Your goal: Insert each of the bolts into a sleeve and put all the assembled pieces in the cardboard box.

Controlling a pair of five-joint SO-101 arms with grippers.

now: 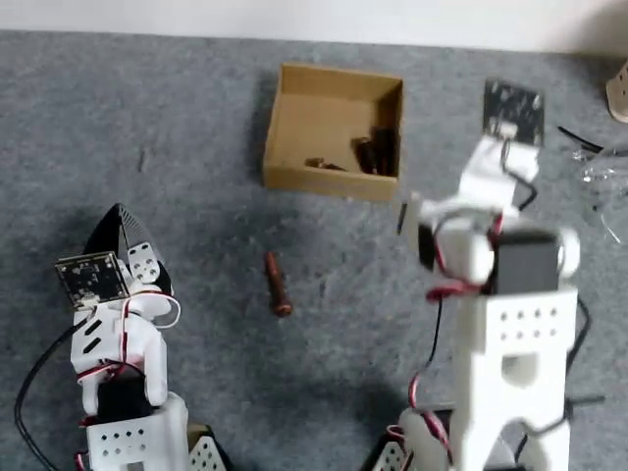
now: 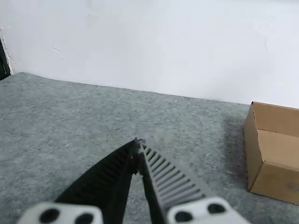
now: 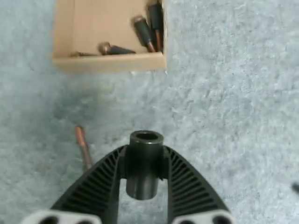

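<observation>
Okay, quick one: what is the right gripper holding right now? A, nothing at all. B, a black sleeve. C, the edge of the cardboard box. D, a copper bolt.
B: in the right wrist view the right gripper is clamped on the black sleeve, while the bolt lies loose on the carpet.

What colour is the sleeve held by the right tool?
Black sleeve, clearest in the right wrist view.
</observation>
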